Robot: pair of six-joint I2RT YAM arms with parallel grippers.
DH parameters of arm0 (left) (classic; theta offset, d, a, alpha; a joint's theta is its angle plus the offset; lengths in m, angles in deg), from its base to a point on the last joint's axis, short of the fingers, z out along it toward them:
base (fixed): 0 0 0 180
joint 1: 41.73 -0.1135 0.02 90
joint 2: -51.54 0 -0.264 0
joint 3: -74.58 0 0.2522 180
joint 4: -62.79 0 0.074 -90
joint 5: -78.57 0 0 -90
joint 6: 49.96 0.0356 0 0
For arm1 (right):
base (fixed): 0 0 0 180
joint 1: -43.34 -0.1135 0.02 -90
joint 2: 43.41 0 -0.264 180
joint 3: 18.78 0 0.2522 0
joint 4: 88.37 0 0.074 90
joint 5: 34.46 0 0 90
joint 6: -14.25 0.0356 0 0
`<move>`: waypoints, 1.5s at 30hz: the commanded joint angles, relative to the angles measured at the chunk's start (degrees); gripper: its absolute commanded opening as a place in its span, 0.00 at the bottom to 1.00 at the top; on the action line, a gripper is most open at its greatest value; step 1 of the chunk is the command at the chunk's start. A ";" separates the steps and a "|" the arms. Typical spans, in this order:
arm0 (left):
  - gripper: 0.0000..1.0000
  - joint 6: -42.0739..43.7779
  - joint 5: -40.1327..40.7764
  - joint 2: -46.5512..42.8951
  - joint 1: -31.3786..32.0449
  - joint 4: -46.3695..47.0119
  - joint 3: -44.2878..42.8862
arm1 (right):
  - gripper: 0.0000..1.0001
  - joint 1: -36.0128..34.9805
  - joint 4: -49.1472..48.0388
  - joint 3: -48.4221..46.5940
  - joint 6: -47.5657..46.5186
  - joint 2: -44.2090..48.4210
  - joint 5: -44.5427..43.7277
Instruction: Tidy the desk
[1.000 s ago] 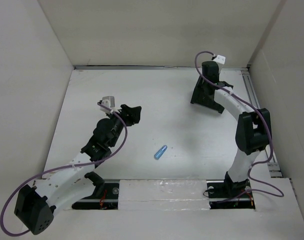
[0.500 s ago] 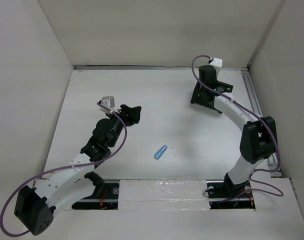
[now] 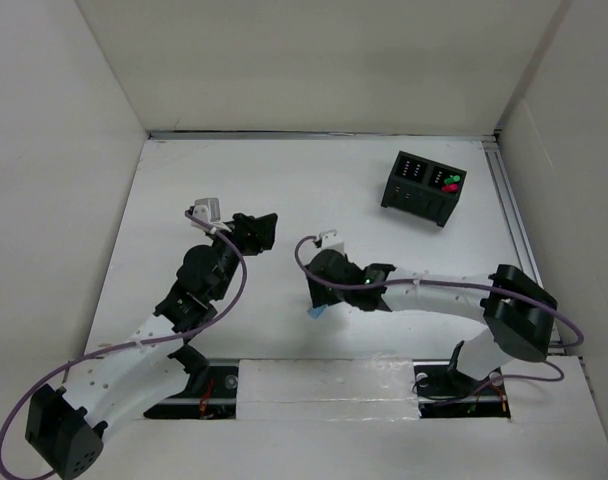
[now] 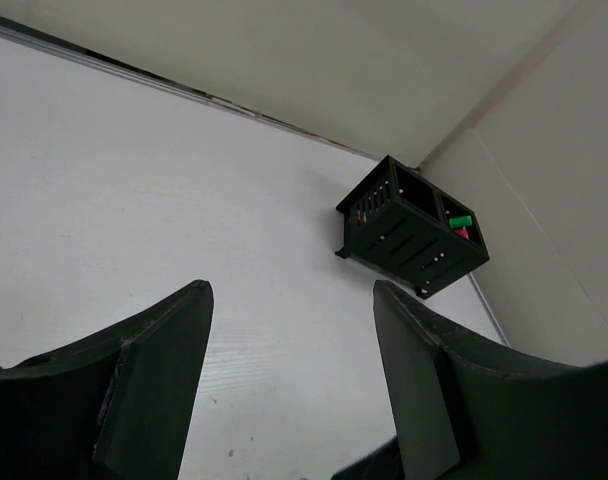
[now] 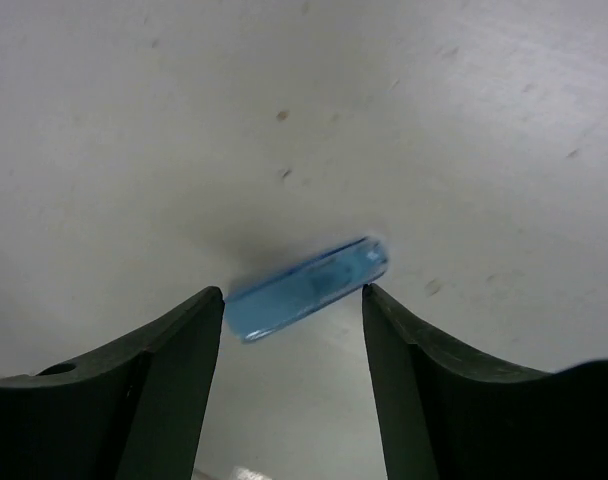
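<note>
Right gripper (image 5: 292,292) hangs low over the near middle of the desk (image 3: 314,180), its two fingers spread apart and pointing down at a small blue tube (image 5: 304,288). From the wrist camera the tube lies flat on the white surface, slightly tilted, its length running across the gap from one fingertip to the other. Its ends sit just beside the tips, but whether they touch cannot be told, and the jaws are released, not clamped on it. From overhead the right arm reaches leftward across the front of the desk, and only a bit of the blue tube (image 3: 315,313) shows under the gripper (image 3: 319,295). The left gripper (image 4: 289,300) is held above the left half of the desk, also spread wide with nothing between its fingers, facing the far right corner. A black box (image 3: 424,185) with two compartments stands there, well apart from both arms, with green and red pieces (image 3: 449,182) in its right compartment.
</note>
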 commanded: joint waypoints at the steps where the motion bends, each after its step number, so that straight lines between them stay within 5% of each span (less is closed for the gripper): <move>1: 0.61 0.23 0.82 -2.09 0.27 2.30 0.46 | 0.64 -3.83 3.50 -0.54 8.92 -0.45 0.76; 12: 0.61 0.14 0.21 -2.18 0.27 2.56 0.46 | 0.66 -7.27 5.26 -0.10 13.85 -4.06 1.73; 17: 0.61 -0.03 0.55 -1.39 0.27 2.65 0.37 | 0.85 -5.25 1.67 0.34 11.75 -6.08 4.89; 22: 0.61 -0.12 0.47 -1.04 0.27 2.39 0.11 | 0.88 -3.23 -0.98 -1.76 8.32 -8.62 4.89; 32: 0.61 -0.47 3.10 -3.23 0.80 1.86 0.81 | 0.55 -2.43 -0.10 -4.15 5.33 -13.11 -3.46; 37: 0.61 -0.48 4.42 -5.43 0.80 2.47 2.04 | 0.50 -4.36 0.42 -2.30 6.21 -14.17 -6.00; 40: 0.61 -0.47 4.25 -4.56 0.80 2.39 1.78 | 0.33 -4.89 1.74 -2.03 6.56 -13.64 -7.49; 45: 0.61 -0.39 4.07 -2.97 0.80 2.21 1.25 | 0.18 -2.70 1.66 -2.82 3.94 -8.55 -8.47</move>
